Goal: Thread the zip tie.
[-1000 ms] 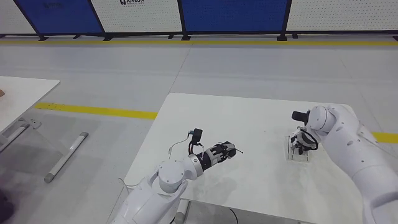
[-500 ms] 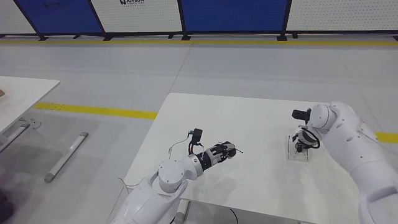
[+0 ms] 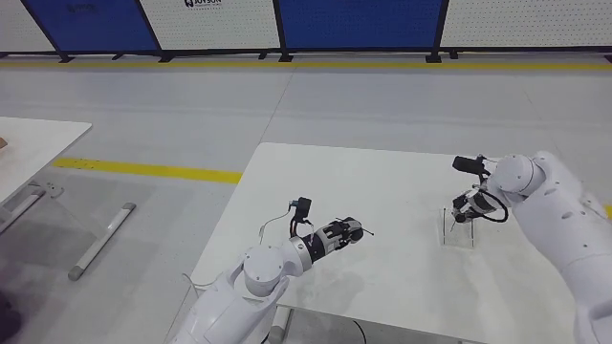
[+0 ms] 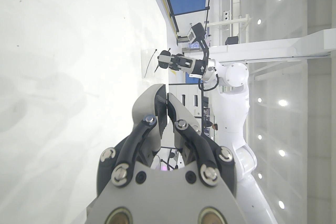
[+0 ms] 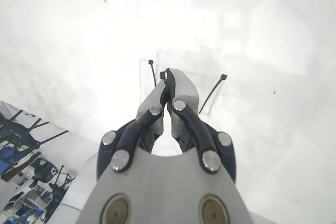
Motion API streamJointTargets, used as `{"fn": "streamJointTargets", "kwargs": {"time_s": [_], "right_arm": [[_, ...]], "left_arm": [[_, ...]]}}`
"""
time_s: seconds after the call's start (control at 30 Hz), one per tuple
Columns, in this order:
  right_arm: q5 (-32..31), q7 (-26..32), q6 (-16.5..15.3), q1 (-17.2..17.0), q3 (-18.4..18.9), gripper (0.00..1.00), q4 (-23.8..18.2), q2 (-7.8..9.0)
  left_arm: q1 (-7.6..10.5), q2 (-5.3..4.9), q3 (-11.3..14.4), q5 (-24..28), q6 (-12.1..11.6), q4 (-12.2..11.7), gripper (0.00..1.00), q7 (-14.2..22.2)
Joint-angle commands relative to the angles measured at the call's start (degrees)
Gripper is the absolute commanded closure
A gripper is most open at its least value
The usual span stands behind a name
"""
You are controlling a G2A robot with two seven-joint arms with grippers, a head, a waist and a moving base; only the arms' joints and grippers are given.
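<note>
Above clear stand [image 5: 183, 62] | right gripper [image 5: 168, 78] clamps zip tie [image 5: 162, 76] | left gripper [image 4: 167, 93] closed (contents unclear)

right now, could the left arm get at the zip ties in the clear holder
Probably not: the clear holder stands across the table, with the right end effector directly over it, and the left end effector is shut.

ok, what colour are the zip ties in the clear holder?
Black. The zip ties show best in the right wrist view.
</note>
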State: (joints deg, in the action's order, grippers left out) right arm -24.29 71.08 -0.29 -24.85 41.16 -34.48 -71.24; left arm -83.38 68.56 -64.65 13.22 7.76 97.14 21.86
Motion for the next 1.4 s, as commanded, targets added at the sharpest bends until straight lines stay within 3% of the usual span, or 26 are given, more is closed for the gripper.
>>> {"fn": "streamJointTargets", "kwargs": {"time_s": [0.0, 0.07, 0.17, 0.3, 0.4, 1.37], "right_arm": [[0.07, -0.27, 0.24, -1.70, 2.82, 1.00, -4.31, 1.94], [0.06, 0.11, 0.63, -3.82, 5.96, 1.00, -9.30, 3.94], [-0.52, 1.10, 2.33, -9.66, 12.77, 1.00, -20.73, 7.71], [-0.22, 1.80, 5.33, -22.86, 25.10, 1.00, -41.29, 12.49], [0.74, 2.05, 5.89, -31.17, 31.86, 1.00, -51.53, 14.36], [0.74, 2.05, 5.89, -31.17, 31.86, 1.00, -51.53, 14.36]], "left_arm": [[0.00, 0.00, 0.00, 0.00, 0.00, 0.00, 1.00, 0.00], [0.00, 0.00, 0.00, 0.00, 0.00, 0.00, 1.00, 0.00], [0.00, 0.00, 0.00, 0.00, 0.00, 0.00, 1.00, 0.00], [0.00, 0.00, 0.00, 0.00, 0.00, 0.00, 1.00, 0.00], [0.00, 0.00, 0.00, 0.00, 0.00, 0.00, 1.00, 0.00], [0.00, 0.00, 0.00, 0.00, 0.00, 0.00, 1.00, 0.00]]}}
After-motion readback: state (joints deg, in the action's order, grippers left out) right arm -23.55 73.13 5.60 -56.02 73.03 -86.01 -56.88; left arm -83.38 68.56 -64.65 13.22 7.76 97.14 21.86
